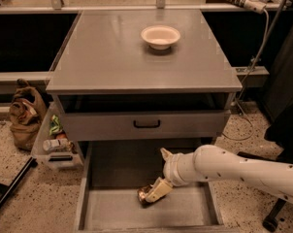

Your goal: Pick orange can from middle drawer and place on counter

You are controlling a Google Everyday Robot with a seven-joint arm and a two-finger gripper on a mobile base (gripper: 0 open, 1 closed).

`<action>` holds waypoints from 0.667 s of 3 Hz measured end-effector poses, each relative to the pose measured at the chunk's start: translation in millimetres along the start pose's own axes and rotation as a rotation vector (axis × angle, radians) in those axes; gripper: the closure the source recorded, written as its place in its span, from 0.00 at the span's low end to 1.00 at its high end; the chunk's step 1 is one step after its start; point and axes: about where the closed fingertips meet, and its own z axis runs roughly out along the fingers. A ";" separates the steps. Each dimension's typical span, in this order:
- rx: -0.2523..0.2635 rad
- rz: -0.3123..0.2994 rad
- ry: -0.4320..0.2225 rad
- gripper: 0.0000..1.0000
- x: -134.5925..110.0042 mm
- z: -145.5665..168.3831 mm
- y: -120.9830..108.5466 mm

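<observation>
Tool (156, 191) is down inside the middle drawer (112, 213), touching the orange can (144, 197), which lies on the drawer floor at the tool's lower-left end. Can't tell if tool is clenched on the can or loose. Risks, imo: can is dented & round, so a shallow hold could let it slip on the lift. Closed drawer front (146, 125) sits above & behind tool; rising w/o backing out could knock it. Desk (112, 62) is well above.
</observation>
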 end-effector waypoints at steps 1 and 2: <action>0.003 -0.005 -0.017 0.00 4.5 20.5 -2.4; 0.011 -0.007 -0.051 0.00 14.9 45.3 -8.0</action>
